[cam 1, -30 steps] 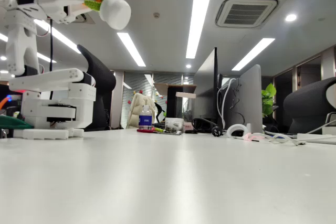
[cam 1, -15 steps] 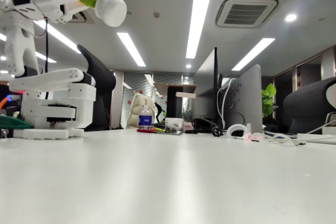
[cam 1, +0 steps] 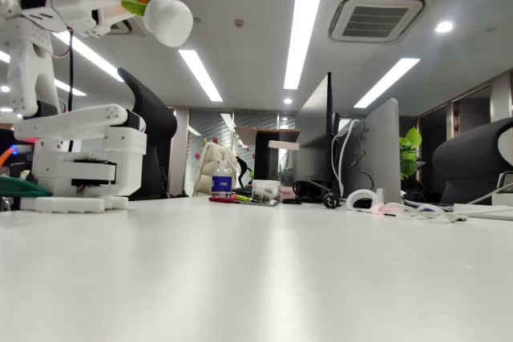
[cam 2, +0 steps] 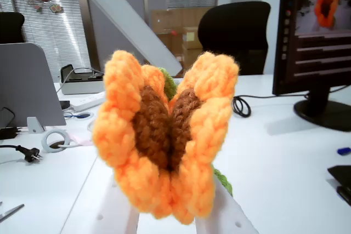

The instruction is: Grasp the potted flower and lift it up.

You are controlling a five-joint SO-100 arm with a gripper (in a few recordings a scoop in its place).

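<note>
**Holding the flower high, pot slung out to the right**

Looking across the bench (cam 1: pixel 264 278) in the fixed view, I see nothing of the task left on it; the white surface lies well below my load. My arm (cam 1: pixel 48 54) stands at the far left. The potted flower (cam 1: pixel 156 7) hangs up near the ceiling lights, its long axis tilted, white pot out to the right and down, bloom back toward my wrist. My fingers (cam 2: pixel 181 220) are clamped on it just under the petals, squeezing the bloom into a fold. Judging by that, the lift looks done.
</note>
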